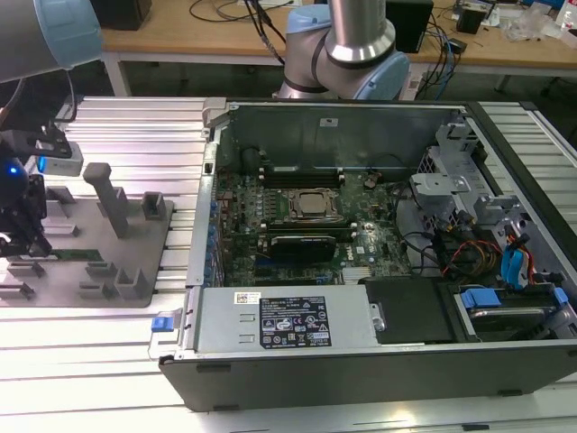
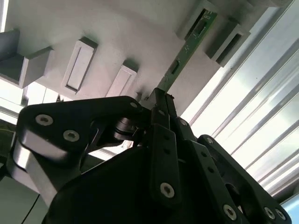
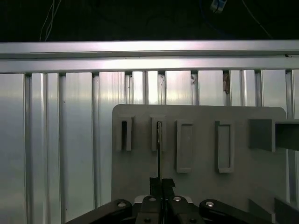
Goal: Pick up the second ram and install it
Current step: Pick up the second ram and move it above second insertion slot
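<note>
An open computer case (image 1: 361, 113) lies on the ribbed aluminium surface (image 1: 135, 126). Inside it, the motherboard (image 1: 243, 194) carries a processor socket (image 1: 311, 204), with a black expansion card (image 1: 302, 244) just beside the socket. A labelled power supply (image 1: 288, 320) sits along the near wall. At the exterior view's left, a grey fixture plate (image 1: 135, 262) carries upright grey blocks (image 1: 113, 203). In the first wrist view the plate shows slotted holders (image 3: 185, 144).

The gripper (image 2: 159, 96) hides one end of the second ram (image 2: 188, 49).
</note>
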